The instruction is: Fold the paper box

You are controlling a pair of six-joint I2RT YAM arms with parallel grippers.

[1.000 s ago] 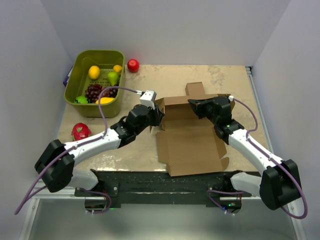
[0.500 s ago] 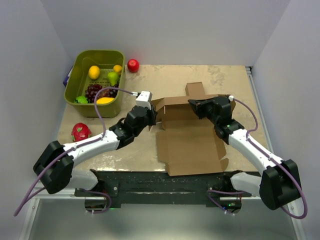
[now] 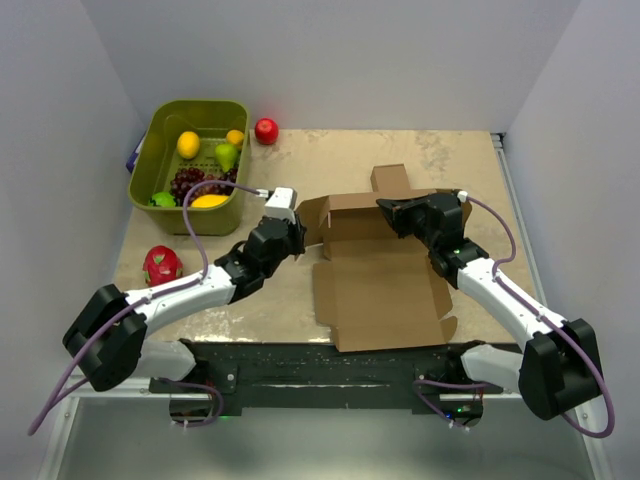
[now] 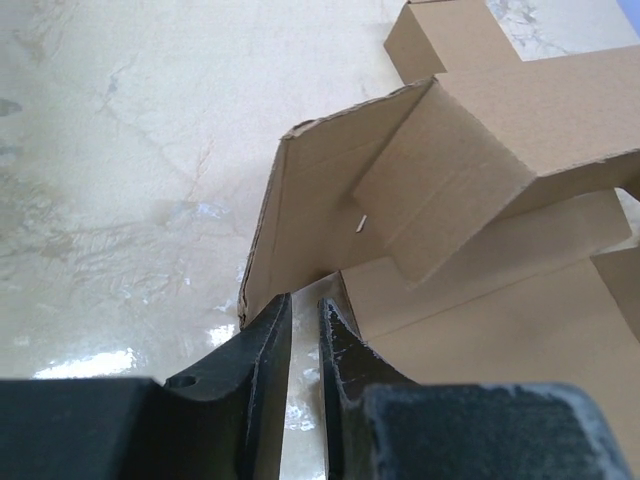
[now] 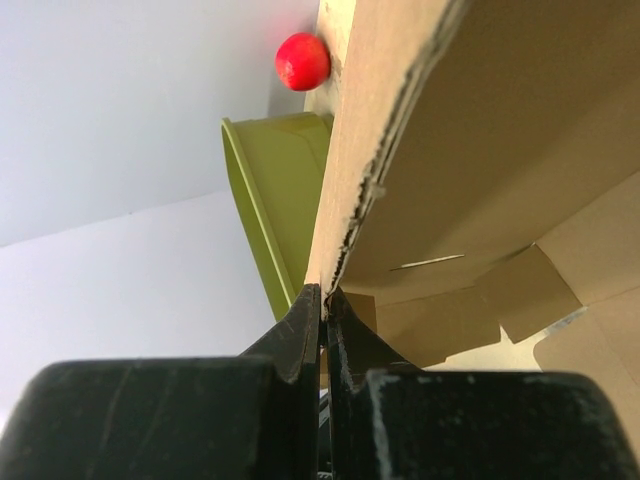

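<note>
**Back wall up, left corner next**

The pale marbled table [image 3: 450, 150] is my stage. On it, centre-right and right in front of me, lies the paper box [image 3: 385, 285], a large sheet of plain brown corrugated cardboard. Its base is flat on the table, its near flaps are spread out, and its far wall stands upright. Off in the far-left corner is the olive-green plastic basket [image 3: 175, 220] of fruit, well apart from the work.

My right gripper [image 5: 322, 292] is pinched tight on the top edge of that far wall and holds it upright. My left gripper [image 4: 305, 300] is low at the box's left corner. Its jaws are only a slit apart with nothing between them, and their tips are just beside the bottom of the raised left side flap [image 4: 300, 220].

I judge this as mid-fold: the walls are going up and the corner isn't locked yet. Next, the left needs to get against that flap and swing it inward along its crease, while the right pins the wall steady.

The small red apple [image 3: 266, 131] sits just right of the basket.
</note>
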